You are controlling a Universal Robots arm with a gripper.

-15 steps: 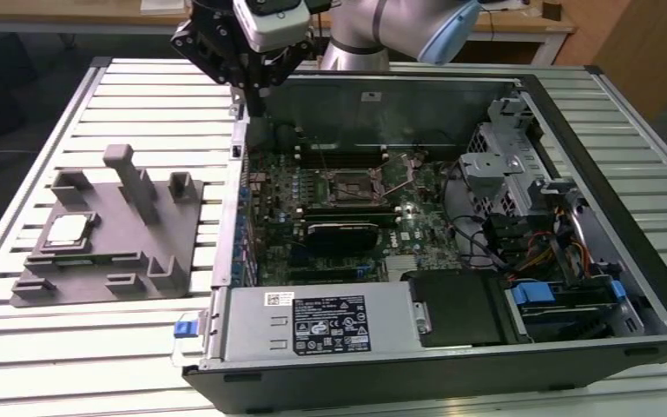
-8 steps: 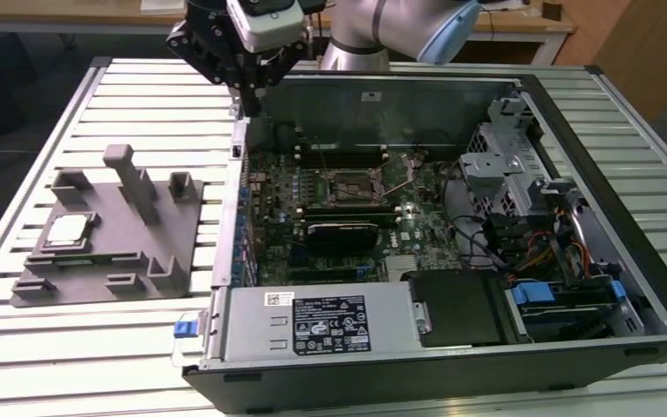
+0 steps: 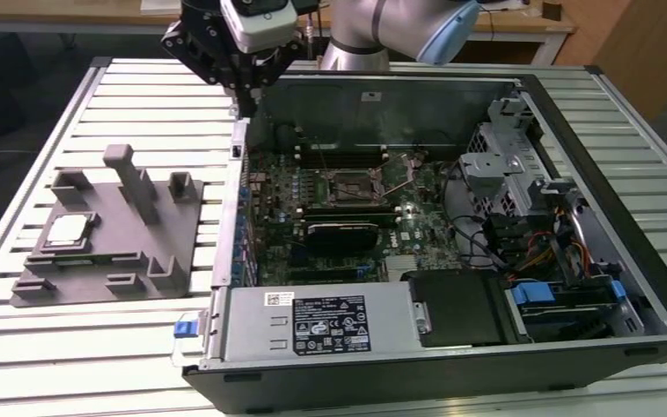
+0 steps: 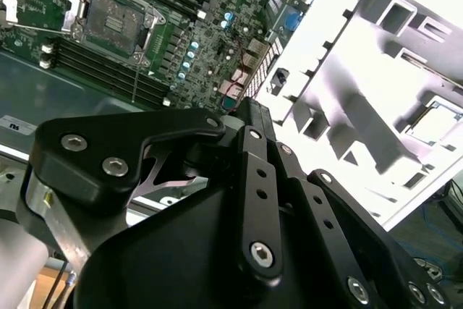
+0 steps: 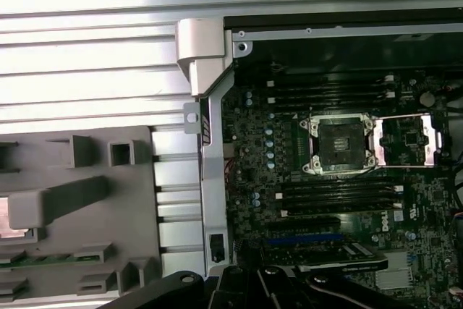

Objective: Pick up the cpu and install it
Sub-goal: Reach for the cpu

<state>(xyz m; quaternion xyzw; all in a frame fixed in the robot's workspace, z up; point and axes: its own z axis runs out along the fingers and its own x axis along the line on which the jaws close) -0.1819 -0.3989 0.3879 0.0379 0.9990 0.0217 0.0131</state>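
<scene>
Gripper (image 3: 244,104) hovers over the wall of the open computer case (image 3: 426,369) nearest the grey tray (image 3: 125,265), jaws pressed together, gripping nothing. The cpu (image 3: 67,230) lies flat in a tray recess, at the exterior view's left of the case. The 1 motherboard socket (image 3: 353,184) sits uncovered.

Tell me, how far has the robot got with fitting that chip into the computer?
Barely begun. Done: the socket on the motherboard stands open and empty. In hand: the gripper hangs high over the computer case edge. Left: the cpu lies on the grey tray beside the case, so picking it up and installing it both remain.
</scene>
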